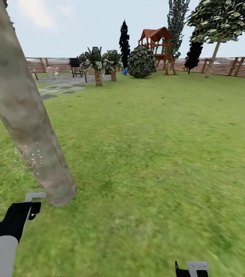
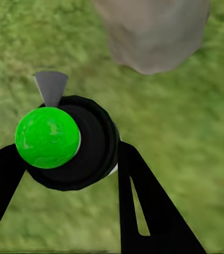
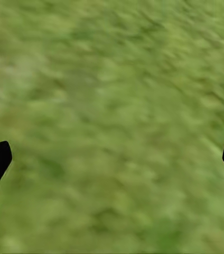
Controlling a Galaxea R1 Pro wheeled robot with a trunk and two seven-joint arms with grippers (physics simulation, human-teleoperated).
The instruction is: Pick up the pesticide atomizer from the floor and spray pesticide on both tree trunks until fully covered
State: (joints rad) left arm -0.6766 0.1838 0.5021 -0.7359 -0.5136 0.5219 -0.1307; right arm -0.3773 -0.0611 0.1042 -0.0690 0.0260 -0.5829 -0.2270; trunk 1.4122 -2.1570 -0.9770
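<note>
At eleven o'clock, far off: two small palms [image 1: 98,65], a black grill [image 1: 75,66], grey paving stones [image 1: 59,89]. At twelve: round mottled bush [image 1: 141,61], red-roofed wooden play tower [image 1: 158,43], slim black cypress [image 1: 124,40].

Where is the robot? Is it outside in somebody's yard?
Yes, it looks like a back garden. Green lawn covers the ground, a brown slatted wooden fence closes it in, and a wooden play tower stands at the far side. A thick pale tree trunk rises just in front.
</note>
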